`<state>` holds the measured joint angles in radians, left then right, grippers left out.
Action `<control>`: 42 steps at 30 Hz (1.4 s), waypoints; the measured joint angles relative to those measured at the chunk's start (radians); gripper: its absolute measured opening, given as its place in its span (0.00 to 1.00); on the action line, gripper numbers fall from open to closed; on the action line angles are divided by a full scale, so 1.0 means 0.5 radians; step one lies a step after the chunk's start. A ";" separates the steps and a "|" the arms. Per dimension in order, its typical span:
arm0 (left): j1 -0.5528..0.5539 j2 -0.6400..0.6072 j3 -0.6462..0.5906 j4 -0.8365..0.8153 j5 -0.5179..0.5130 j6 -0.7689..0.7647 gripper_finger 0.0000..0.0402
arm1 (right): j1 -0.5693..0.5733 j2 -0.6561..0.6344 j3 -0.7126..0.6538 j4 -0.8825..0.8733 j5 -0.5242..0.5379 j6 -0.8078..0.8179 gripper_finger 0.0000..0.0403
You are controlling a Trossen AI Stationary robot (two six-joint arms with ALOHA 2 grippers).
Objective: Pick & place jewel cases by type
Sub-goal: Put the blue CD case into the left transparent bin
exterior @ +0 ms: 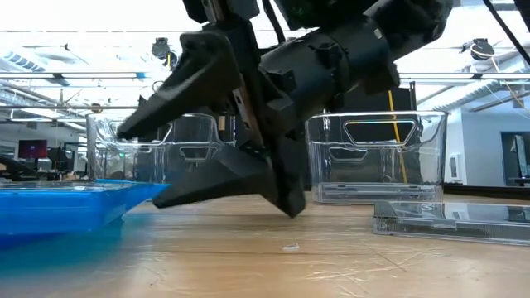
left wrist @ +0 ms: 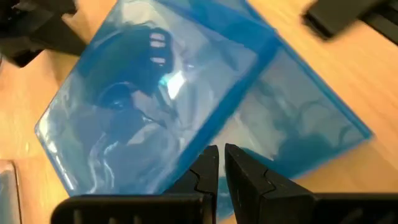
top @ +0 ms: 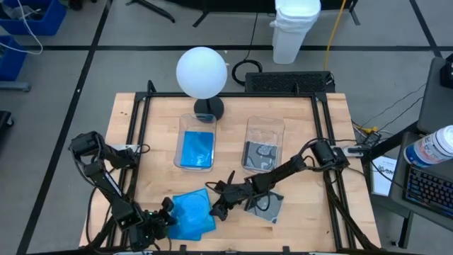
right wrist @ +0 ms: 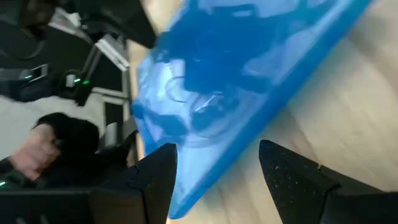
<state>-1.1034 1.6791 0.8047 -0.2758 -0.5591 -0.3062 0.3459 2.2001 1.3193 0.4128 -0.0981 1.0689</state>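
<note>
Wooden table [top: 141,134], pale and slatted, fills the middle of the high view, ringed by a black frame. In the upper centre of that frame stand two clear plastic tubs: the left tub [top: 196,142] holds bright translucent blue jewel cases, the right tub [top: 264,144] holds clear grey ones with discs showing.

Toward the lower centre of the frame lie my loose pieces. A small overlapping pile of flat translucent blue jewel cases [top: 191,212] sits lower left of centre, lying askew to the table edges, its long edges running diagonally. Just to its right, a clear grey jewel case with a disc [top: 267,205] lies flat beneath my right arm.

My right gripper [top: 221,205] reaches in from the right side of the frame and sits low at the right edge of the blue pile. Its fingers are spread wide and hold nothing; in the right wrist view the near blue edge crosses the gap between them at a slant. I judge the coming move turns on this: the case lies straight ahead of my right hand, just beyond the fingertips, with its long edge across the jaws, not along them.

My left gripper [top: 167,220] waits at the lower left edge of the same pile, fingers pinched nearly together on the edge of a blue case. Only the right is spread to receive an edge.
</note>
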 joint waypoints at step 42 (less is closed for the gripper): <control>0.224 0.181 0.008 0.198 0.083 0.029 0.09 | 0.091 0.095 -0.004 0.147 0.010 -0.086 0.34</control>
<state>-0.9913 1.7695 0.8085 -0.1768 -0.5176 -0.2919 0.3912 2.2476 1.3174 0.4865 -0.0932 1.0261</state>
